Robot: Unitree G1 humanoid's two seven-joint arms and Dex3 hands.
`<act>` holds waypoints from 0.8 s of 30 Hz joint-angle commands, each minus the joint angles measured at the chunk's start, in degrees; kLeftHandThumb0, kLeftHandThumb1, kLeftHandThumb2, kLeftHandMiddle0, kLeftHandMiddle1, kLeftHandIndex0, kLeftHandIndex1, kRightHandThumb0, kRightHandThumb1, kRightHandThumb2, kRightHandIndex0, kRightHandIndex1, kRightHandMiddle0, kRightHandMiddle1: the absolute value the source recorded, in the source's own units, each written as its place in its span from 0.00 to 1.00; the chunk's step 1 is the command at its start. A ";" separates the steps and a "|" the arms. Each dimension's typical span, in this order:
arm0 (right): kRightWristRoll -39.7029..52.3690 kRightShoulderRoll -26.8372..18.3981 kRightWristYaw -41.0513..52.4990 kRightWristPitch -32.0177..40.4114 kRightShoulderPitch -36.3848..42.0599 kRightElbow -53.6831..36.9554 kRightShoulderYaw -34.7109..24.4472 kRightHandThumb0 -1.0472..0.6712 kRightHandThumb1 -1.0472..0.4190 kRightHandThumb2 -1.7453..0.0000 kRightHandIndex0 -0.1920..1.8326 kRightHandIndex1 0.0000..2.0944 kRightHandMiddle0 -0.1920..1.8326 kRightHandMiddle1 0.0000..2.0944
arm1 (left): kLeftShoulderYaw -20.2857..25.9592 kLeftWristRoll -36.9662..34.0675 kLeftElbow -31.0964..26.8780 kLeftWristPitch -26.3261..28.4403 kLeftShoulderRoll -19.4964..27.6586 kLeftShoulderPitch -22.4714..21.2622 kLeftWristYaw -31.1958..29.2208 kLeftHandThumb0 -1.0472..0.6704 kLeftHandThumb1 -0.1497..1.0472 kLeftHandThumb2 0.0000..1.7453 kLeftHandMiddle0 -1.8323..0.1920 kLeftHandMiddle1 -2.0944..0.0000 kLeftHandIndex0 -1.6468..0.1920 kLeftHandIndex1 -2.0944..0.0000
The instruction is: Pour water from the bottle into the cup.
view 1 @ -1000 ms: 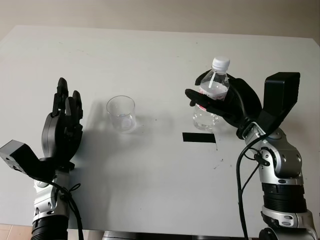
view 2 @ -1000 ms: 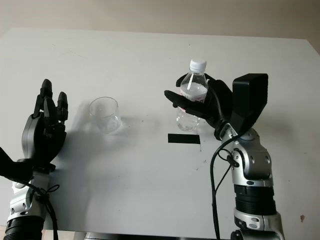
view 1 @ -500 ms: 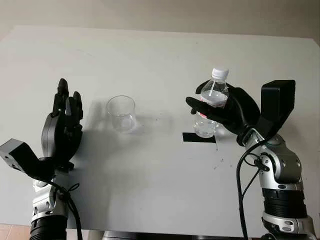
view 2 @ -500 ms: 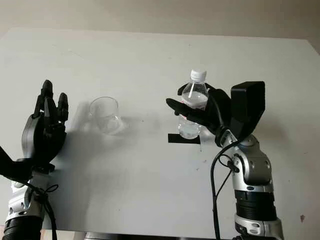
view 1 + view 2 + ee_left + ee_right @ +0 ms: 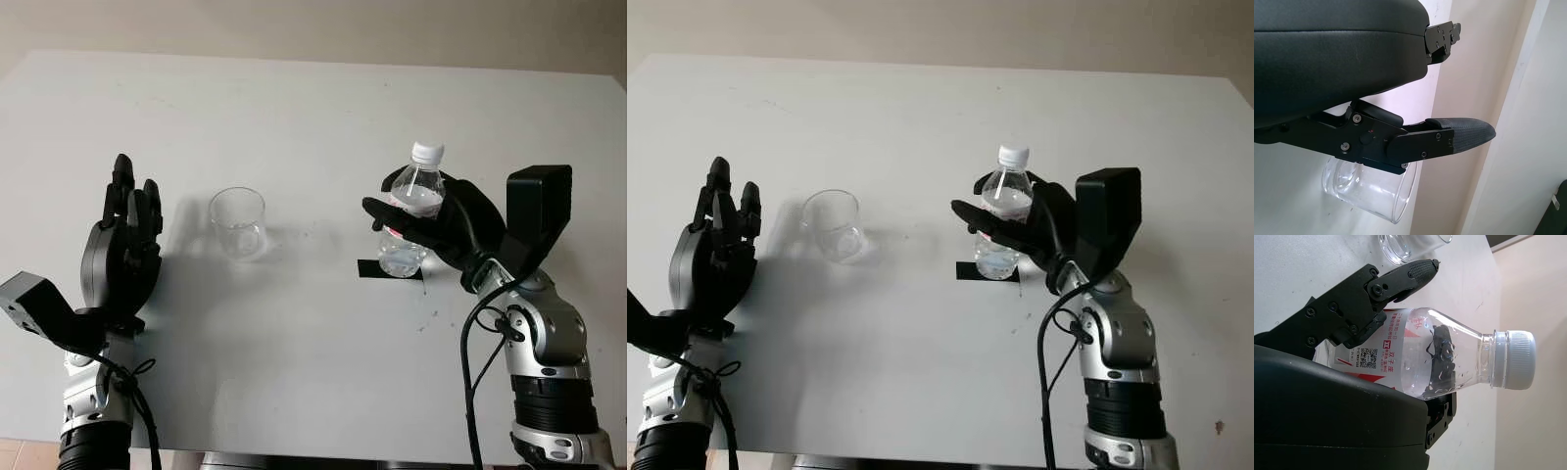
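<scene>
The left hand (image 5: 122, 250) waits open at the left of the desk (image 5: 294, 117), just left of the cup (image 5: 237, 222), leaving it free to be filled. To the right, the right hand (image 5: 431, 220) has its fingers (image 5: 392, 211) wrapped round the bottle (image 5: 409, 215), upright with its cap (image 5: 426, 152) on, over a black strip (image 5: 367, 268), well apart from the cup, so no pouring can start yet.

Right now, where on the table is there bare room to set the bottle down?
Bare table runs across the far side, along the near edge, and between the cup and the black tape mark. It is crowded where the right robot hand holds the bottle over the tape, and between the cup and the open left robot hand.
</scene>
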 commanded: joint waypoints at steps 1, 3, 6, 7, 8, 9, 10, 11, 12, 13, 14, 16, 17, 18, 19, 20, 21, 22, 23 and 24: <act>-0.34 -0.11 0.75 -1.85 0.71 0.52 0.44 0.47 0.00 0.84 0.69 1.00 0.50 1.00 | 0.25 0.07 -0.84 -0.07 0.29 0.60 0.03 0.17 1.00 0.29 1.00 0.99 1.00 1.00; -0.77 -0.11 1.22 -3.20 1.09 0.96 0.71 0.47 0.00 0.85 0.68 1.00 0.50 1.00 | 0.21 0.09 -0.84 -0.10 0.39 0.64 -0.11 0.17 1.00 0.30 1.00 1.00 1.00 1.00; -1.78 -0.12 1.83 -5.89 1.77 1.76 1.37 0.48 0.00 0.84 0.67 1.00 0.50 1.00 | 0.19 0.19 -0.87 -0.22 0.48 0.71 -0.20 0.17 1.00 0.30 1.00 1.00 1.00 1.00; -2.22 -0.06 1.86 -6.77 2.01 1.97 1.62 0.48 0.00 0.84 0.67 1.00 0.50 1.00 | 0.19 0.21 -0.86 -0.27 0.50 0.71 -0.23 0.17 1.00 0.30 1.00 1.00 1.00 1.00; -2.60 0.05 1.85 -7.56 2.27 2.09 1.84 0.48 0.00 0.84 0.66 1.00 0.50 1.00 | 0.18 0.23 -0.93 -0.22 0.52 0.74 -0.19 0.17 1.00 0.30 1.00 1.00 1.00 1.00; -2.89 0.19 1.76 -8.09 2.54 2.11 2.01 0.48 0.00 0.84 0.65 1.00 0.50 1.00 | 0.17 0.28 -1.03 -0.12 0.53 0.79 -0.05 0.17 1.00 0.30 1.00 1.00 1.00 1.00; -3.13 0.28 1.78 -8.74 2.81 2.16 2.18 0.48 0.00 0.84 0.64 1.00 0.50 1.00 | 0.21 0.21 -1.02 -0.08 0.54 0.81 -0.10 0.17 1.00 0.30 1.00 1.00 1.00 1.00; -3.25 0.42 1.74 -9.26 3.06 2.20 2.27 0.48 0.00 0.84 0.64 1.00 0.50 1.00 | 0.26 0.06 -1.08 0.06 0.51 0.84 -0.10 0.17 1.00 0.30 1.00 1.00 1.00 1.00; -3.33 0.56 1.69 -9.78 3.33 2.18 2.34 0.49 0.00 0.84 0.63 1.00 0.50 1.00 | 0.29 -0.04 -1.14 0.13 0.51 0.89 -0.16 0.17 1.00 0.30 1.00 1.00 1.00 1.00; -3.27 0.75 1.72 -10.24 3.58 2.14 2.34 0.49 0.00 0.84 0.63 1.00 0.50 1.00 | 0.34 -0.17 -1.08 0.10 0.54 0.92 -0.34 0.17 1.00 0.30 1.00 1.00 1.00 1.00; -3.19 0.93 1.80 -10.76 3.86 2.10 2.34 0.49 0.00 0.84 0.63 1.00 0.50 1.00 | 0.34 -0.11 -1.11 0.05 0.58 0.95 -0.34 0.18 1.00 0.30 1.00 1.00 1.00 1.00; -3.19 1.11 2.06 -11.70 4.36 2.08 2.46 0.49 0.00 0.83 0.63 1.00 0.50 1.00 | 0.34 -0.04 -1.22 0.06 0.59 1.03 -0.24 0.18 1.00 0.30 1.00 0.99 1.00 1.00; -3.26 1.17 2.16 -12.04 4.57 2.10 2.52 0.48 0.00 0.83 0.63 1.00 0.50 1.00 | 0.37 -0.08 -1.20 0.07 0.56 1.05 -0.21 0.18 1.00 0.30 1.00 0.99 1.00 1.00; -3.35 1.20 2.26 -12.37 4.77 2.13 2.59 0.48 0.00 0.84 0.63 1.00 0.51 1.00 | 0.40 -0.17 -1.22 0.10 0.53 1.07 -0.24 0.18 1.00 0.30 1.00 0.99 1.00 1.00; -3.63 1.23 2.38 -13.38 5.02 2.33 2.71 0.48 0.00 0.84 0.62 1.00 0.51 1.00 | 0.43 -0.28 -1.14 0.08 0.51 1.06 -0.37 0.18 1.00 0.30 1.00 0.99 1.00 1.00; -3.91 1.33 2.37 -14.37 5.29 2.52 2.78 0.48 0.00 0.85 0.62 1.00 0.50 1.00 | 0.41 -0.25 -1.06 -0.01 0.54 1.05 -0.46 0.18 1.00 0.30 1.00 0.99 1.00 1.00; -3.98 1.54 2.28 -15.05 5.53 2.66 2.71 0.48 0.00 0.86 0.59 1.00 0.48 1.00 | 0.38 -0.18 -1.02 -0.09 0.57 1.05 -0.51 0.18 1.00 0.30 1.00 0.99 1.00 1.00; -4.15 1.74 2.03 -15.54 5.80 2.64 2.70 0.48 0.00 0.88 0.51 1.00 0.41 1.00 | 0.36 -0.13 -1.00 -0.14 0.61 1.06 -0.57 0.18 1.00 0.31 1.00 1.00 1.00 1.00; -4.25 1.99 1.66 -15.74 6.13 2.36 2.66 0.48 0.00 0.89 0.44 1.00 0.34 1.00 | 0.32 -0.02 -1.12 -0.14 0.58 1.09 -0.43 0.18 1.00 0.31 1.00 1.00 1.00 1.00; -4.38 2.24 1.24 -15.86 6.50 2.03 2.65 0.48 0.00 0.90 0.36 1.00 0.27 1.00 | 0.29 0.07 -1.20 -0.14 0.56 1.11 -0.33 0.18 1.00 0.31 1.00 1.00 1.00 1.00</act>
